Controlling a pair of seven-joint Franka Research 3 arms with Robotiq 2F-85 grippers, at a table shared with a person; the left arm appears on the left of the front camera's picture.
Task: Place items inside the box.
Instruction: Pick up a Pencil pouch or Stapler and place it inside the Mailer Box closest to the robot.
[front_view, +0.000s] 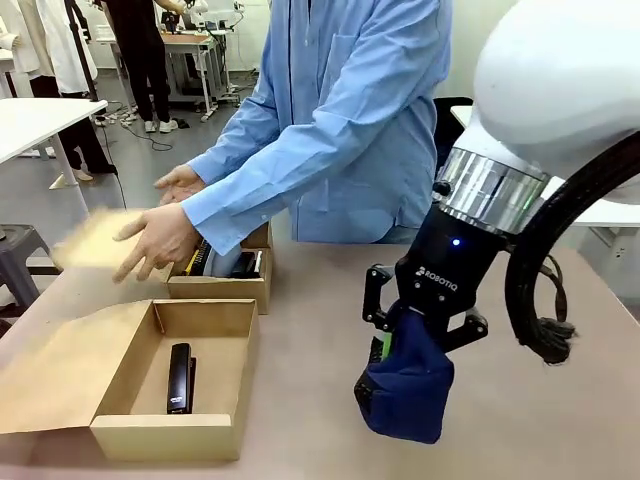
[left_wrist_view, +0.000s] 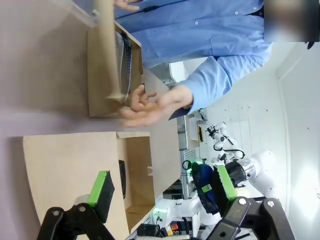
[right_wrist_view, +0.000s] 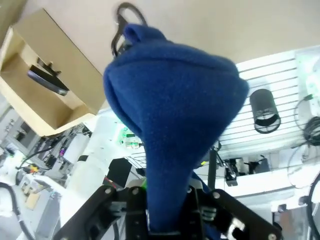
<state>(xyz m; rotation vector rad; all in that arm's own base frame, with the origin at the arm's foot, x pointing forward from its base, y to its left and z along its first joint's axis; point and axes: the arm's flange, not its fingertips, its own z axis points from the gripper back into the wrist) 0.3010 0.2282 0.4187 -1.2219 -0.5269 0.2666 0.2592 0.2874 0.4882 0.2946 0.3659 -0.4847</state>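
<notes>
My right gripper (front_view: 400, 345) is shut on a navy blue fabric pouch (front_view: 407, 385), which hangs just above the table at the right. The same pouch (right_wrist_view: 170, 115) bulges out from between the shut fingers in the right wrist view, its zipper ring at the top. To the left stands the open cardboard box (front_view: 228, 375) with a black stapler (front_view: 180, 378) lying inside; box (right_wrist_view: 30, 100) and stapler (right_wrist_view: 47, 82) also sit beside the pouch. My left gripper (left_wrist_view: 162, 187) hovers open off to the side of the box (left_wrist_view: 137, 170), nothing between its green pads.
A smaller cardboard box (front_view: 225, 285) with dark items stands behind the open one. The person in a blue shirt leans over it, one hand (front_view: 158, 240) moving a blurred cardboard flap (front_view: 85, 240). The big box's lid (front_view: 50, 375) lies flat to its left.
</notes>
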